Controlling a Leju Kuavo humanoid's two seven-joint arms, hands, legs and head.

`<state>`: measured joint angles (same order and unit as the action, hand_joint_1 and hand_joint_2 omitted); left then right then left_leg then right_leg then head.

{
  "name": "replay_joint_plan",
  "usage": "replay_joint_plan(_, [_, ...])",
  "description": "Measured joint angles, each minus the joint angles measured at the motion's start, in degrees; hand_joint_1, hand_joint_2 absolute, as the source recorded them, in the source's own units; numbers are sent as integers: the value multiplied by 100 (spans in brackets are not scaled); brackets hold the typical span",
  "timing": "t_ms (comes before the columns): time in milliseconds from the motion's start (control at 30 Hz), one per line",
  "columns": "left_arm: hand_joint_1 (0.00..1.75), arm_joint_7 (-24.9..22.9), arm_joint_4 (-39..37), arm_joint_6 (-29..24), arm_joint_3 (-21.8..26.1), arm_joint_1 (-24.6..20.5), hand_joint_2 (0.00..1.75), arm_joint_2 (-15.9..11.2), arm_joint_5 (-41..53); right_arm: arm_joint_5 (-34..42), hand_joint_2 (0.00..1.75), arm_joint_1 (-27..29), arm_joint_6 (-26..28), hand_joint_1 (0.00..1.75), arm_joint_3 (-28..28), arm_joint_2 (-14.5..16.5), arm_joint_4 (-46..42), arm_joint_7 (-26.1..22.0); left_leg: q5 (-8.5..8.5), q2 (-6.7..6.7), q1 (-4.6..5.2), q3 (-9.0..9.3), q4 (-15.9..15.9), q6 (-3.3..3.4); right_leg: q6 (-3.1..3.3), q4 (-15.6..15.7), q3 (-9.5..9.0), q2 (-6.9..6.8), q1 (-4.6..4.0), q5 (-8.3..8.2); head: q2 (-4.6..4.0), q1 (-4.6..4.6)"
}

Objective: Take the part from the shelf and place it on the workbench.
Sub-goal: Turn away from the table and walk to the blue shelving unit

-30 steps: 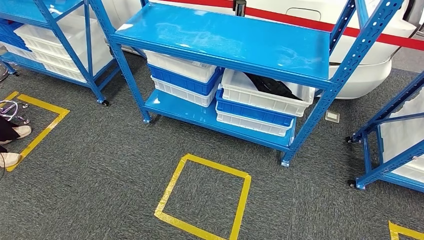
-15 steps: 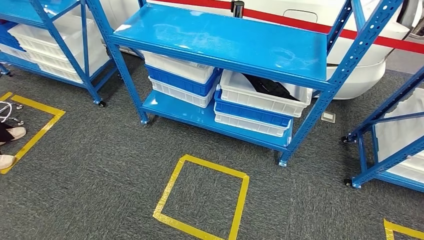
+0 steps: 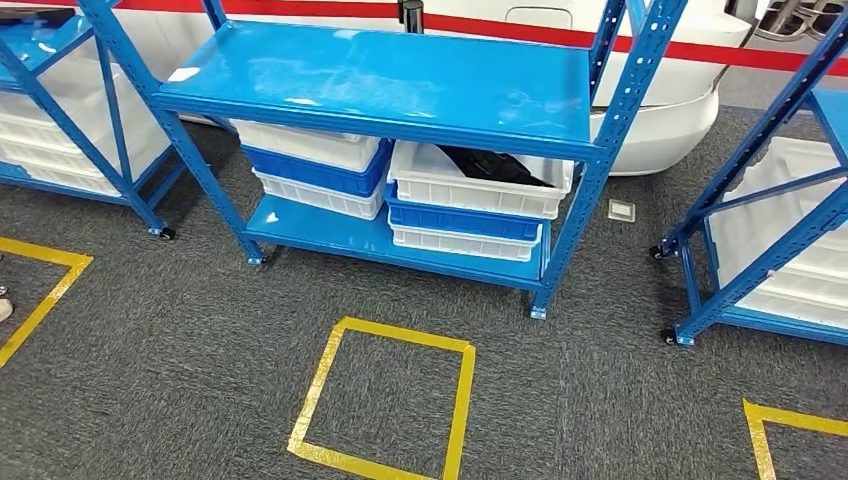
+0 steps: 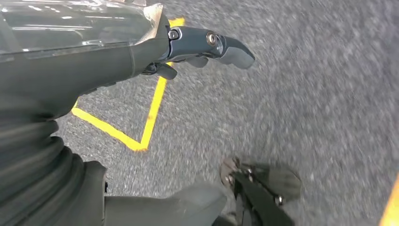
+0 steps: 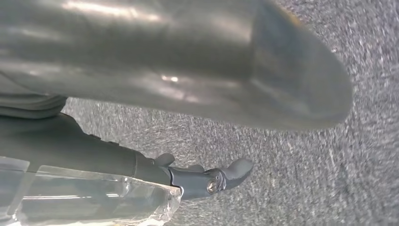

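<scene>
A grey carpet point(image 3: 180, 330) covers the floor, and both hands hang low above it, well short of the racks. The blue shelf point(image 3: 380, 80) stands ahead of the hands, with more blue racks to either side of it. Its lower deck carries two stacks of white and blue bins; the top white bin point(image 3: 478, 180) of the right-hand stack holds the dark part point(image 3: 490, 165), far beyond either hand's reach. A yellow tape square point(image 3: 385, 400) lies on the carpet between the hands and the shelf. The left hand point(image 4: 202, 47) holds nothing, its fingers stretched out straight over the carpet beside a corner of yellow tape. The right hand point(image 5: 207, 176) also holds nothing, its fingers extended and loosely apart above bare carpet.
</scene>
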<state>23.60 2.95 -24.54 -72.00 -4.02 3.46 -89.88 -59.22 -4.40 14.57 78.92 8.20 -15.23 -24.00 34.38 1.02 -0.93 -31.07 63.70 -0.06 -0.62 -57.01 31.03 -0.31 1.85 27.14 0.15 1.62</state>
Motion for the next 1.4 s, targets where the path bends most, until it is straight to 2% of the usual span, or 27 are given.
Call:
replay_joint_plan(33, [0, -7, 1, 49, -3, 4, 175, 1, 1, -1, 0, 2, -7, 0, 1, -2, -2, 0, 186, -32, -4, -216, 417, -15, 18, -1, 4, 39, -9, 1, 0, 4])
replay_joint_plan(67, [0, -19, 1, 94, -10, 8, 175, 1, 1, -1, 0, 4, -15, 0, 1, -2, -2, 0, 299, -48, -6, -410, 765, -22, 26, -1, 5, 84, -19, 2, 0, 4])
replay_joint_plan(100, [0, -32, 1, 131, -18, 12, 175, 1, 1, -1, 0, 7, -23, 0, 1, -2, -2, 0, 281, -56, -8, -521, 919, -16, 32, -2, 2, 140, -26, 2, 0, 3])
replay_joint_plan(133, [0, -44, 1, 155, -25, 13, 175, 1, 1, -1, 0, 8, -27, 0, 1, -2, -2, 0, 137, -67, -8, -516, 830, 0, 33, -2, -6, 202, -31, 2, 0, 5])
replay_joint_plan(167, [0, -50, 1, 167, -30, 14, 175, 0, 1, -1, 0, 6, -30, 0, 1, -2, -2, 0, -95, -100, -8, -404, 529, 26, 32, -2, -19, 269, -34, 3, 0, 4])
replay_joint_plan(200, [0, -52, 0, 173, -33, 13, 175, -3, 2, -1, 0, 3, -32, 0, 1, 2, -2, 0, -342, -211, -9, -229, 105, 61, 30, -1, -26, 337, -29, 2, 0, 4])
replay_joint_plan(233, [0, -52, -1, 175, -34, 14, 175, -9, 2, -1, 0, -4, -33, 0, 1, 7, -3, 0, -508, -341, -9, -67, -269, 92, 23, -3, -28, 394, -42, -1, 0, 2])
replay_joint_plan(267, [0, -53, -1, 176, -34, 12, 175, -14, 3, -1, 0, -10, -34, 0, 1, 12, -4, 0, -600, -441, -4, 46, -532, 116, 8, -3, -17, 446, -47, -4, 0, 4])
replay_joint_plan(300, [0, -55, -1, 177, -36, 8, 175, -19, 3, -1, 0, -13, -35, 0, 2, 16, -5, 0, -619, -511, 8, 97, -661, 134, -18, -1, 3, 492, -51, -10, 0, 4])
replay_joint_plan(367, [0, -67, 0, 191, -37, 0, 175, -21, 3, -1, 0, -10, -36, 0, 3, 20, -7, 0, -617, -432, 37, 106, -702, 169, -103, 20, 55, 575, -53, -30, 0, 10])
replay_joint_plan(400, [0, -99, 1, 217, -38, -2, 175, -20, 4, -1, 0, -6, -38, 0, 3, 19, -8, 0, -642, -381, 39, 121, -738, 200, -135, -8, 81, 546, -54, -21, 0, 8])
replay_joint_plan(433, [0, -137, 0, 246, -41, -2, 175, -20, 9, -1, 0, -8, -42, 0, 3, 18, -9, 0, -671, -330, 39, 138, -780, 240, -145, -105, 137, 460, -61, 39, 0, 5])
replay_joint_plan(467, [0, -181, -1, 285, -46, 2, 175, -21, 15, -1, 0, -12, -48, 0, 3, 15, -11, 0, -700, -276, 35, 153, -821, 276, -131, -313, 233, 343, -71, 162, 0, 0])
replay_joint_plan(533, [0, -242, -2, 367, -65, 11, 175, -22, 16, -18, 0, -21, -45, 0, 3, 13, -13, 12, -714, -174, 52, 148, -839, 314, -78, -1054, 588, 139, -74, 541, 0, -1])
replay_joint_plan(567, [0, -265, -2, 418, -73, 14, 175, -22, 10, -38, 0, -20, -34, 0, 3, 14, -13, 24, -714, -129, 63, 141, -837, 318, -79, -1412, 753, 110, -72, 689, 0, -1])
replay_joint_plan(600, [0, -286, -2, 476, -79, 15, 175, -22, 2, -63, 0, -15, -19, 0, 3, 13, -13, 39, -713, -93, 74, 136, -834, 319, -101, -1622, 837, 100, -72, 757, 0, 2])
replay_joint_plan(633, [0, -307, -2, 527, -80, 15, 175, -21, 4, -85, 0, -8, -4, 0, 3, 10, -14, 52, -713, -71, 82, 137, -832, 319, -139, -1583, 792, 97, -73, 718, 0, -1])
replay_joint_plan(667, [0, -322, -2, 570, -81, 14, 175, -20, 15, -100, 44, -3, 8, 0, 3, 5, -14, 60, -712, -55, 89, 143, -831, 317, -181, -1313, 628, 93, -74, 601, 0, -1])
replay_joint_plan(700, [0, -324, -2, 598, -81, 11, 175, -18, 30, -103, 87, -1, 18, 0, 3, -1, -16, 65, -710, -46, 95, 152, -827, 313, -209, -869, 374, 76, -80, 445, 0, -2])
replay_joint_plan(767, [0, -305, -2, 607, -81, 2, 175, -14, 54, -97, 175, -6, 36, 0, 3, -7, -20, 80, -687, -37, 128, 166, -807, 280, -186, -118, -21, 40, -111, 181, 0, 1])
replay_joint_plan(800, [0, -293, -2, 606, -81, -1, 175, -16, 55, -95, 175, -9, 46, 0, 3, -3, -22, 92, -658, -34, 149, 170, -790, 278, -155, 67, -112, 26, -109, 112, 0, 4])
replay_joint_plan(867, [0, -252, -2, 622, -80, -1, 175, -25, 41, -95, 175, -10, 67, 0, 3, 12, -25, 115, -630, -32, 160, 173, -769, 318, -114, 111, -128, 26, -94, 67, 0, 8])
replay_joint_plan(933, [0, -148, -2, 621, -79, -2, 175, -35, 20, -95, 175, -9, 93, 0, 3, 22, -28, 122, -646, -32, 142, 169, -765, 336, -109, 107, -149, 26, -97, 61, 0, 9])
replay_joint_plan(1000, [0, -60, -2, 564, -79, -4, 175, -38, 10, -95, 175, -8, 120, 0, 3, 29, -31, 122, -662, -33, 128, 167, -772, 299, -96, 104, -160, 27, -113, 55, 0, 11])
replay_joint_plan(1133, [0, -31, -4, 418, -79, -6, 175, -40, 5, -95, 175, -8, 145, 0, 3, 46, -31, 122, -668, -32, 116, 169, -786, 285, -82, 102, -158, 28, -129, 57, 0, 10])
replay_joint_plan(1267, [0, -30, -4, 307, -79, -7, 175, -39, 6, -98, 175, -9, 132, 0, 3, 46, -33, 120, -663, -32, 106, 169, -792, 212, -74, 100, -143, 28, -146, 61, 0, 8])
replay_joint_plan(1400, [0, -58, -4, 3, -79, -8, 175, -36, 33, -116, 175, -8, 114, 0, 1, 46, -33, 97, -655, -32, 111, 172, -793, 195, -69, 102, -114, 28, -149, 65, 0, 7])
